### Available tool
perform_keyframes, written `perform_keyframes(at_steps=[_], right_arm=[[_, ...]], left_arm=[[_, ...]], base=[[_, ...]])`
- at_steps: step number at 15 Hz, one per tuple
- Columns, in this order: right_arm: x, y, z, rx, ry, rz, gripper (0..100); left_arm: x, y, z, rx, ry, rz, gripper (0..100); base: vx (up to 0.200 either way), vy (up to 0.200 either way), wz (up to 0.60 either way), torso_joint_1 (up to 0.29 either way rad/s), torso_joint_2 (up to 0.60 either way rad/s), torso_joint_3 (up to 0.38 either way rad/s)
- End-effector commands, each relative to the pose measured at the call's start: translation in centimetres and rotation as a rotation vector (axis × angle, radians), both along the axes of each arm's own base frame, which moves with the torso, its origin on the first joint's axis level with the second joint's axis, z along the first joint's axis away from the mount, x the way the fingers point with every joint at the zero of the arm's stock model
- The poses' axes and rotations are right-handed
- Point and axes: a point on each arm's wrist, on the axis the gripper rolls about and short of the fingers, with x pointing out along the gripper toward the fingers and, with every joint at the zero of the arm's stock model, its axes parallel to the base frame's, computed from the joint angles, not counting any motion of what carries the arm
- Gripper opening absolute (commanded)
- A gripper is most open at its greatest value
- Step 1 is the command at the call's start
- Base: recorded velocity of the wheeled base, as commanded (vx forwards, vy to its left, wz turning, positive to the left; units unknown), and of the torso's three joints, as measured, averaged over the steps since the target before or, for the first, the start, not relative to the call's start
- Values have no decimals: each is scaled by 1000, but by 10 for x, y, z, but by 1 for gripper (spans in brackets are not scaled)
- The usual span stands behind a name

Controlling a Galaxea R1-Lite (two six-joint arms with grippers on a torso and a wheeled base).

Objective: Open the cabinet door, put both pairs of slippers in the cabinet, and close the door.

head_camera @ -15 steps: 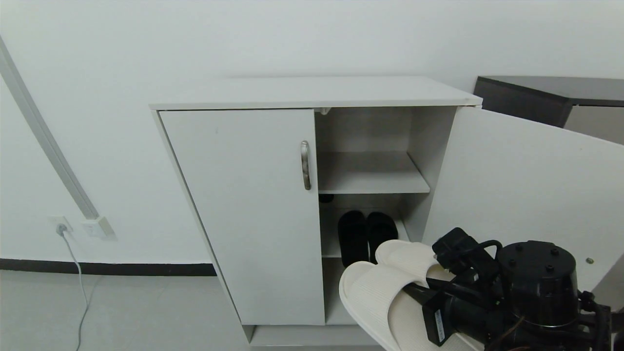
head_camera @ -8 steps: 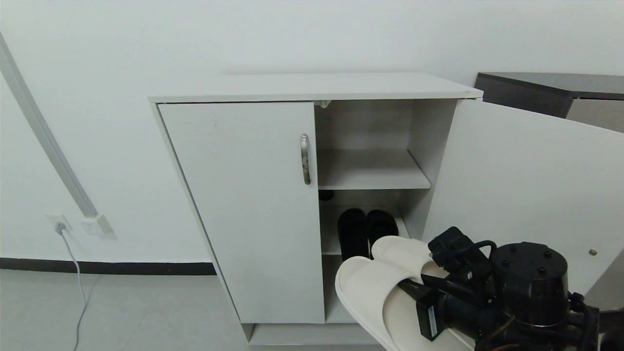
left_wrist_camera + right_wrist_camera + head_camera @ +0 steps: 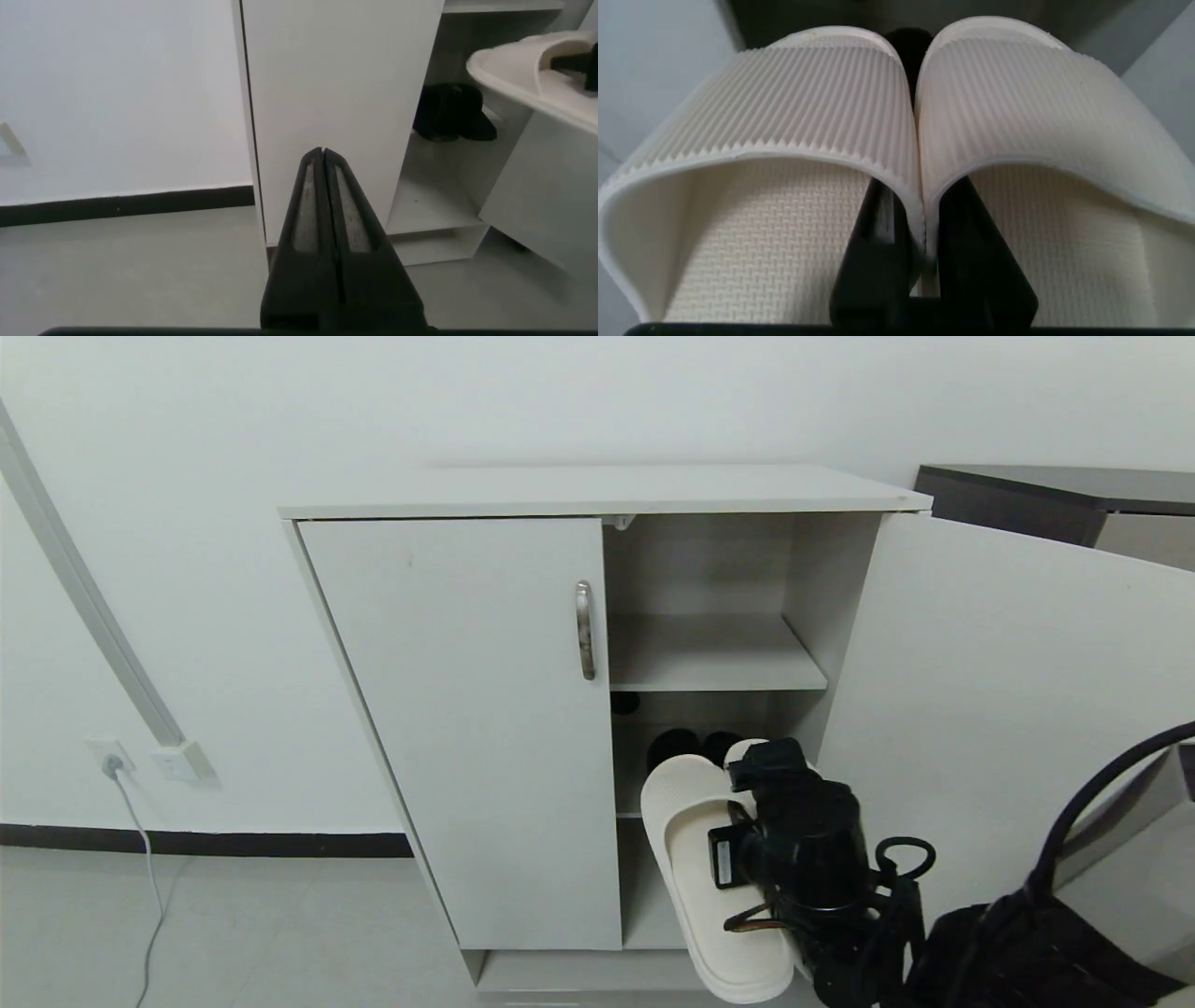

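The white cabinet (image 3: 597, 490) has its left door (image 3: 467, 728) closed and its right door (image 3: 990, 691) swung open. A pair of black slippers (image 3: 686, 745) lies on the middle shelf, and these black slippers (image 3: 453, 112) also appear in the left wrist view. My right gripper (image 3: 747, 821) is shut on the pair of white slippers (image 3: 691, 840), held side by side in front of the open compartment, toes towards the shelves. In the right wrist view the right gripper (image 3: 910, 224) pinches the inner strap edges of the white slippers (image 3: 813, 112). My left gripper (image 3: 322, 159) is shut and empty, low before the closed door.
A metal handle (image 3: 584, 630) is on the closed door. The upper shelf (image 3: 709, 658) is bare. A dark piece of furniture (image 3: 1055, 495) stands to the right behind the open door. A wall socket with a cable (image 3: 112, 767) is low on the left wall.
My right arm has carried the white slippers forward to the cabinet opening; they now cover most of the black pair. The head view has shifted slightly.
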Motion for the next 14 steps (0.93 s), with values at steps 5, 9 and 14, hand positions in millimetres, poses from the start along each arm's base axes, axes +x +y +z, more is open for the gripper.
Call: perform_keyframes(at_steps=[5,9,14], right_arm=[[22,24,78,75,24,-169,0],[20,22,104,66,-23,-155,0],[21,23,107,73,-29,-149,0]], left_arm=[[0,0,0,0,1,0,0],[0,0,0,0,1,0,0],[0,0,0,0,1,0,0]], base=[[0,0,0,0,0,0],[0,0,0,0,0,0],[0,0,0,0,0,0]])
